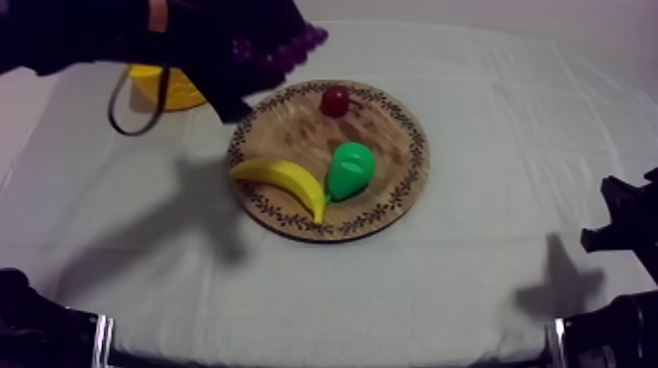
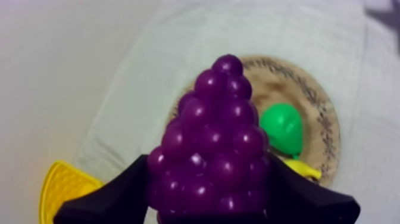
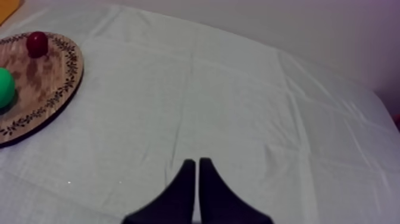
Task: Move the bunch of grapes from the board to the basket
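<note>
so, grapes are clamped in the left gripper, best released only once centred over the yellow basket; fingers of the right gripper are pressed together.

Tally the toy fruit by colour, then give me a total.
Purple: 1, the purple bunch of grapes
Yellow: 1, the curved yellow banana
Green: 1, the green pear
Red: 1, the small red fruit
Total: 4
</note>
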Robot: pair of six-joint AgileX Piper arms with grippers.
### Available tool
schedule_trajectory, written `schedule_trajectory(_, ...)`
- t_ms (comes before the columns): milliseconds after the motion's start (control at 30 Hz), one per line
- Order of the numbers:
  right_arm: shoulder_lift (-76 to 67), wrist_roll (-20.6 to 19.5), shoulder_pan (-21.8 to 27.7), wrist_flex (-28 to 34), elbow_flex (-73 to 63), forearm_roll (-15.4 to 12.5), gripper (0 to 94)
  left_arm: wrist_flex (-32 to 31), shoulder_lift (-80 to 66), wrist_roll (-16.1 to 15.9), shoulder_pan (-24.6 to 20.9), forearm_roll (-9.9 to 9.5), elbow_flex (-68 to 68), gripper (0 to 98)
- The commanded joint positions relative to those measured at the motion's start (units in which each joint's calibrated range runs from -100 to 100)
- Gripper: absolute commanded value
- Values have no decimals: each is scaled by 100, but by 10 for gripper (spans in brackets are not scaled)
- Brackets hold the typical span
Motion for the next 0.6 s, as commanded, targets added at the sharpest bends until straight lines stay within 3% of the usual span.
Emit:
schedule_trajectory(0, -2, 2, 1, -3, -1, 1, 5, -12, -240, 76, -119, 10, -57, 596)
schedule_trajectory(167, -2, 2, 1, -3, -1, 1, 5, -22, -512, 129, -544, 138, -276, 599)
schedule_trajectory(467, -2, 2, 1, -3, -1, 1, 5, -24, -762, 20, -1650, 709, -304, 597)
schedule_trajectory(567, -2, 2, 1, -3, -1, 1, 5, -24, -736, 55, -1958, 813, -91, 598)
